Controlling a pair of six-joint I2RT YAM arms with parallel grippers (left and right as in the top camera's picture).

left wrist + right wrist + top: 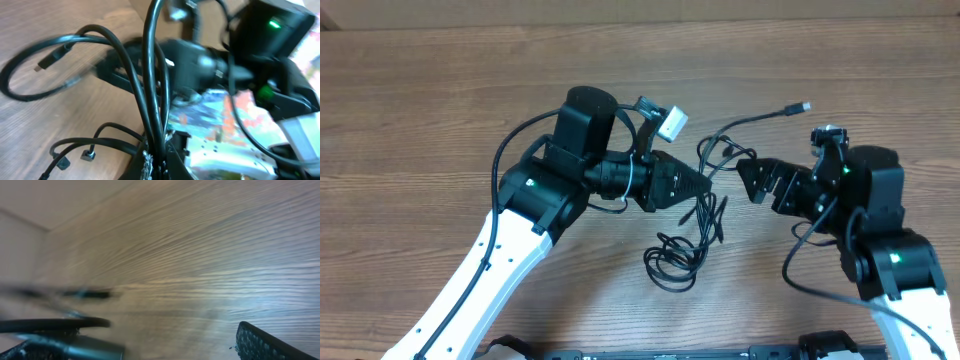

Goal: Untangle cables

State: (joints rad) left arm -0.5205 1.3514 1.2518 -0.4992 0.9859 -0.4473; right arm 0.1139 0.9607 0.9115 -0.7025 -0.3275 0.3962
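We had the cables (703, 222) clamped in the left jaws mid-untangling, the right jaws gaping empty beside them, and judged a free strand needed gripping next.

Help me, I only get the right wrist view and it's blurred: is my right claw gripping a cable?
Observer: Not gripping. Overhead shows the right claw open, close beside the cables.
Operator: And the left claw?
Observer: The left claw is shut on several cables; the left wrist view shows them running out between its fingers.
Operator: Any loose end?
Observer: One plug sticks out free, beyond both claws in the overhead view.
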